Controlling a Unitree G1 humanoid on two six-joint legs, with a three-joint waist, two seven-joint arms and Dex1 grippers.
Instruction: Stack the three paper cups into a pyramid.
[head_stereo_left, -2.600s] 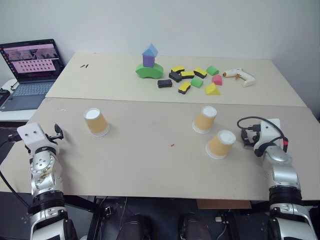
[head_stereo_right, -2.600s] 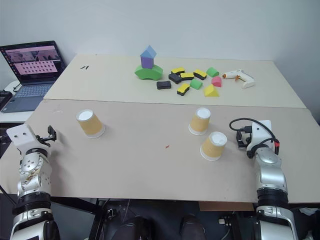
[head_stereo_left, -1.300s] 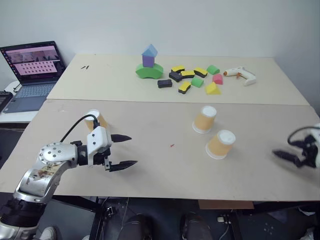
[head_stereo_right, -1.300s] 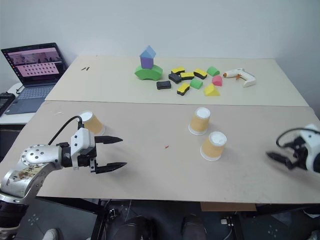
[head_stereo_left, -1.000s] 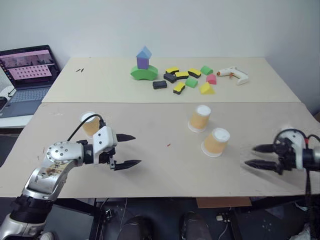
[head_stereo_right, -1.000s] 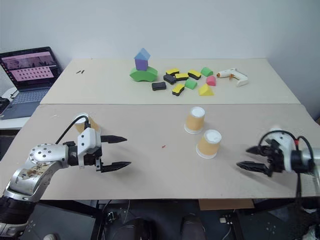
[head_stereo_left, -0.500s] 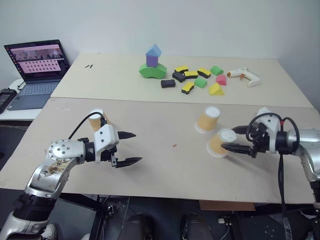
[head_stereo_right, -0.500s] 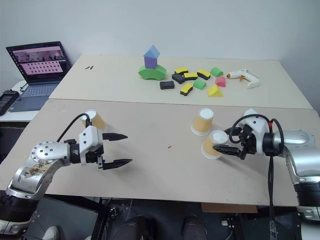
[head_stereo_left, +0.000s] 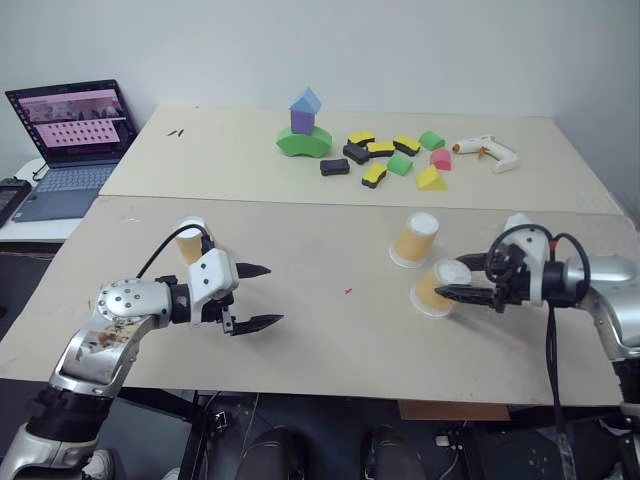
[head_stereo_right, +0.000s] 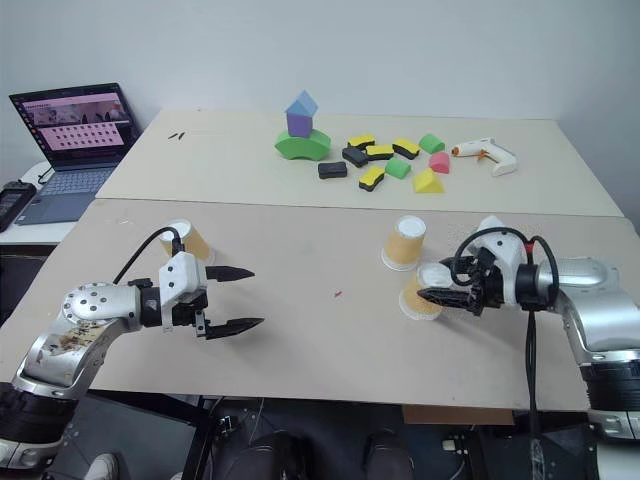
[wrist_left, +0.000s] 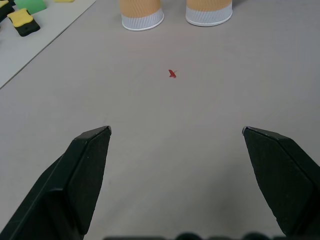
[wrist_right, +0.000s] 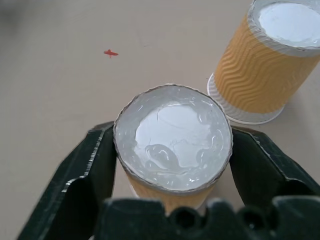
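Left cup (head_stereo_left: 190, 241) stands upside down on the counter (head_stereo_left: 320, 340), behind the left gripper (head_stereo_left: 256, 296), whose fingers are spread wide over bare surface. Middle cup (head_stereo_left: 414, 240) stands inverted. Beside it, the right gripper (wrist_right: 175, 150) has its fingers clamped on the third cup (wrist_right: 173, 141).

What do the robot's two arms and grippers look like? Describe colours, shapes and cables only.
Both arms are silver metal with black joint rings. Each wrist carries a white block with a looping black cable. The left gripper and right gripper each have two black, pointed, tapering fingers. The left arm's round silver joint looks scuffed and brownish.
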